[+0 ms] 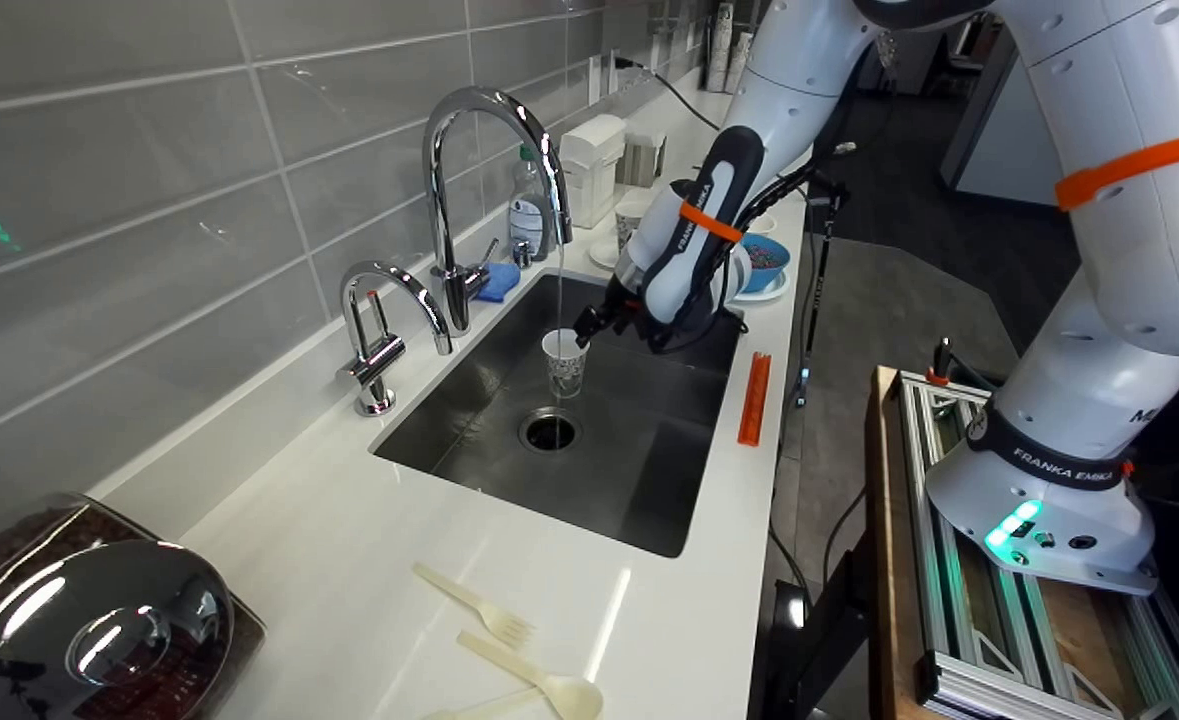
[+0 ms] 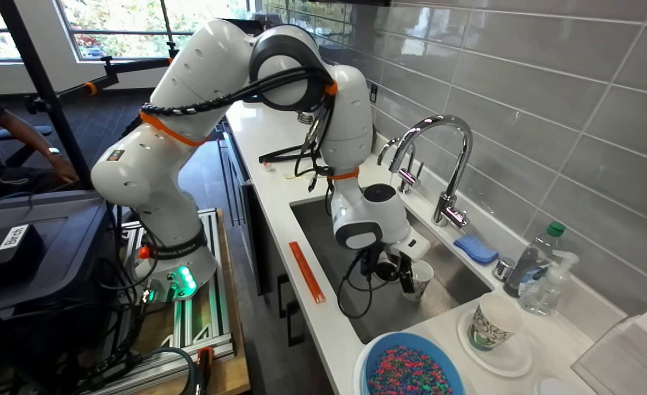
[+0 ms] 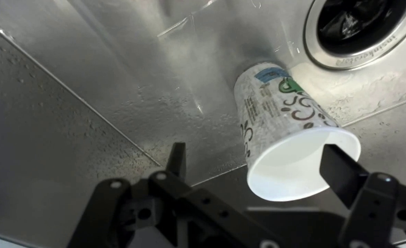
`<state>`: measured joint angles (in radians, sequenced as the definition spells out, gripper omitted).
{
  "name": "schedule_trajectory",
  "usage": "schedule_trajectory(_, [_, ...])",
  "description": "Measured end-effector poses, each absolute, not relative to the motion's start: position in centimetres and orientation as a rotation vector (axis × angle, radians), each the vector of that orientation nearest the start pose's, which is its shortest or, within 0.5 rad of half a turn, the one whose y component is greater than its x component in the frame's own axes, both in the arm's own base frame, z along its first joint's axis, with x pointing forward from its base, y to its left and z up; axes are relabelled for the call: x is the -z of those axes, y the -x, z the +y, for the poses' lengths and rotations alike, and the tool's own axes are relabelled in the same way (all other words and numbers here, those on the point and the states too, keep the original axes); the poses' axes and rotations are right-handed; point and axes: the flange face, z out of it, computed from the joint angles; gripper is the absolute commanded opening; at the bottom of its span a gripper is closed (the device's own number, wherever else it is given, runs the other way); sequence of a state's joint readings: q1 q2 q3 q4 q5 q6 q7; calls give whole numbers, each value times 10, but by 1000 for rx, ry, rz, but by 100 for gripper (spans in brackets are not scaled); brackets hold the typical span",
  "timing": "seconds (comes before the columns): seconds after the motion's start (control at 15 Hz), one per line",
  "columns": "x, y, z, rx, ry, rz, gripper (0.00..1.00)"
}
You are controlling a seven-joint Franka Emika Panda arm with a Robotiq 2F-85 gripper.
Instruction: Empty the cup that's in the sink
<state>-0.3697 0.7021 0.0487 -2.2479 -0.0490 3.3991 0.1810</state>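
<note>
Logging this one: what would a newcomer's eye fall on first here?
Probably the white robot arm, banded in orange, arched over the sink in both exterior views. Next, in the wrist view, the open gripper close to the mouth of a patterned cup near the drain. The blue bowl of multicoloured bits beside the sink also stands out.

Robot arm [image 2: 205,63]: glossy white, with rounded links [image 1: 799,65] and dark joint rings [image 1: 924,12]. Orange bands [image 1: 1144,166] encircle it; black cables [image 2: 271,82] run along its outside. The flared base [image 1: 1054,512] bears a dark collar [image 1: 1059,468] lettered FRANKA EMIKA above green lights [image 1: 1026,511]. The gripper [image 3: 253,153] is black, with angular fingers [image 3: 342,174] and pale round screw heads [image 3: 115,184].
</note>
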Motion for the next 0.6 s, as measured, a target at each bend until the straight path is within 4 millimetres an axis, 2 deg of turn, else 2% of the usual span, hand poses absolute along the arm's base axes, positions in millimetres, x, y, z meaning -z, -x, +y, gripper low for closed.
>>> schedule_trajectory(0.53, [-94, -529, -176, 765, 2961, 757, 100])
schedule_trajectory(0.6, [-93, -529, -177, 770, 2960, 762, 87])
